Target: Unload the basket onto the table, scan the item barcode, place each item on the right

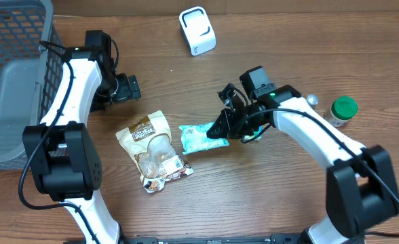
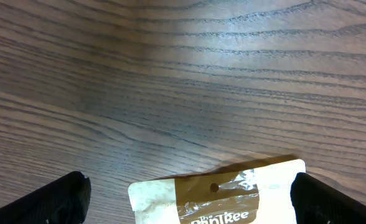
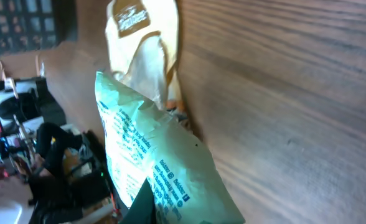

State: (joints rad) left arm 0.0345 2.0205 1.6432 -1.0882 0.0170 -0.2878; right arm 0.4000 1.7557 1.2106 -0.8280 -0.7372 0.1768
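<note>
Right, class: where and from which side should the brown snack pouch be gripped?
Probably grip the brown snack pouch by its flat sealed top edge, near the hang hole, coming from the open left hand's side: that thin end points there, while the middle bulges.

A brown wood-grain counter (image 1: 267, 203) fills the view, its dark grain running side to side. Soft light leaves a pale sheen on it. Beyond its edge, blurred clutter (image 3: 2, 124) shows.
</note>
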